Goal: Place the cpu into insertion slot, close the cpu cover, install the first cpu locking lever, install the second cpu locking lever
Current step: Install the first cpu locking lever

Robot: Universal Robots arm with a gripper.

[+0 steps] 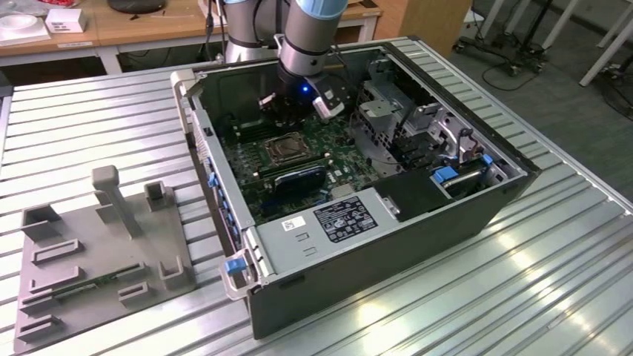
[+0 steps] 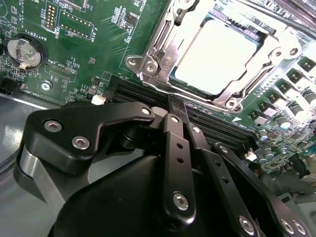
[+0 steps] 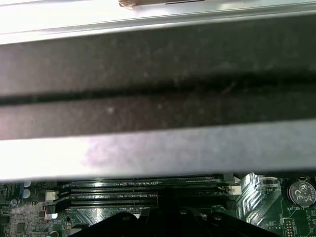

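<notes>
The cpu (image 2: 217, 54), a flat silver-grey square, lies in the insertion slot (image 1: 282, 148) on the green motherboard inside the open computer case. The cpu cover (image 2: 165, 52), a steel frame with a window, lies flat over it. I cannot tell whether the locking levers along its edges are latched. My gripper (image 2: 178, 111) is shut with nothing between its black fingers. It hovers over the long black memory slots (image 2: 138, 91) beside the socket. In the exterior view the gripper (image 1: 296, 122) hangs just above the socket's far side.
The case wall (image 3: 158, 74) rises close to the gripper past the memory slots (image 3: 143, 192). A coin battery (image 2: 22, 52) sits on the board. A drive cage (image 1: 396, 119) fills the case's right side. A grey fixture block (image 1: 99, 245) stands on the ribbed metal table at the exterior view's left.
</notes>
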